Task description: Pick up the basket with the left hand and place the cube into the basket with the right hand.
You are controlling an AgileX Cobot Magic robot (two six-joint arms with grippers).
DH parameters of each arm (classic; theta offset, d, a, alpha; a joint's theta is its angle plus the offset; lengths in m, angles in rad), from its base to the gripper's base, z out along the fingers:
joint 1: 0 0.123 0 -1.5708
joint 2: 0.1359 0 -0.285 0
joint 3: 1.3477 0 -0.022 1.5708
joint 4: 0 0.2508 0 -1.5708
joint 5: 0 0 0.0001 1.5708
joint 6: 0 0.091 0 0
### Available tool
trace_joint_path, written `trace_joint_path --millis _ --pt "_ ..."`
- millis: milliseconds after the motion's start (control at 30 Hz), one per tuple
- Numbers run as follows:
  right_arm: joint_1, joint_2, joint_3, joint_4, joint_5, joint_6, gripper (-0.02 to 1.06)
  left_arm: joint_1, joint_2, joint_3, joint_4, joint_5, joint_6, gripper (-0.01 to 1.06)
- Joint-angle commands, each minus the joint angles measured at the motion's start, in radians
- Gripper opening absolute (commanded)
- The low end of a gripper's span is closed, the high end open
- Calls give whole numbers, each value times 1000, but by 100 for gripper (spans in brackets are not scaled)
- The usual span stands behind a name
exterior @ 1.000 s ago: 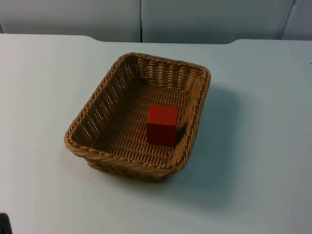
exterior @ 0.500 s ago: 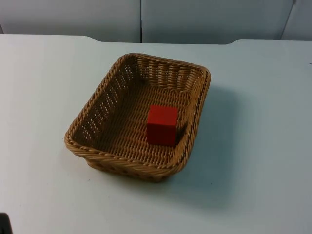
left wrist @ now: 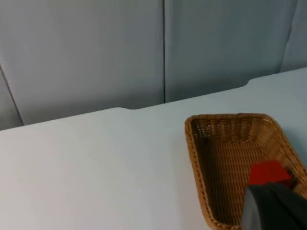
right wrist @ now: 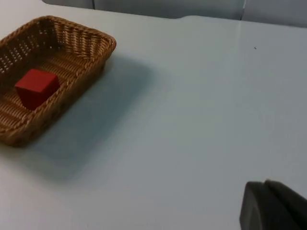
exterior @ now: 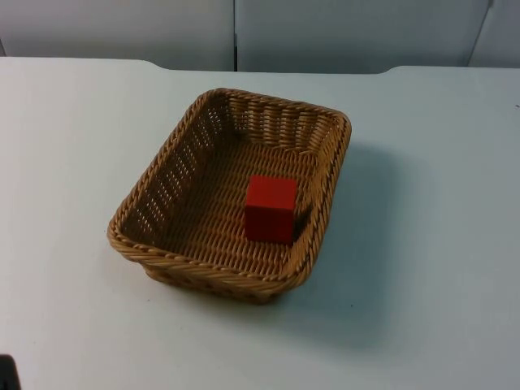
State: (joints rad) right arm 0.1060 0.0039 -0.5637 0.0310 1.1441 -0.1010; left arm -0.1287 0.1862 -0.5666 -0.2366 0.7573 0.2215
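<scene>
A brown wicker basket [exterior: 327, 175] rests on the white table, near its middle in the top view. A red cube [exterior: 270, 209] sits inside it, on the woven floor close to the right-hand wall. The left wrist view takes in the basket [left wrist: 199, 165] and the cube [left wrist: 268, 173] from a distance, with a black part of my left gripper [left wrist: 274, 208] in front of them. Seen from the right wrist, the basket [right wrist: 91, 60] with the cube [right wrist: 36, 87] lies well away from my right gripper [right wrist: 271, 207]. Both arms wait back from the basket, touching nothing.
The white table [exterior: 422, 268] spreads out on every side of the basket. A grey partition wall [exterior: 341, 32] closes off the far edge. A small black shape [exterior: 6, 374] sits at the table's near left corner.
</scene>
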Motion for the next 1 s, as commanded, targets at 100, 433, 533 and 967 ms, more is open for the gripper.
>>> trace_joint_path --millis 100,433,533,967 --pt "-4 -4 31 -16 -27 15 0 -2 -186 78 158 73 -166 0" --pt "-4 -4 55 -18 -65 24 0 -4 -186 34 168 186 -199 0" --pt "-4 -4 55 -17 -65 26 0 -4 -186 30 176 226 -197 0" --pt "-4 -4 55 -24 -65 35 0 -4 -186 55 207 321 -180 0"
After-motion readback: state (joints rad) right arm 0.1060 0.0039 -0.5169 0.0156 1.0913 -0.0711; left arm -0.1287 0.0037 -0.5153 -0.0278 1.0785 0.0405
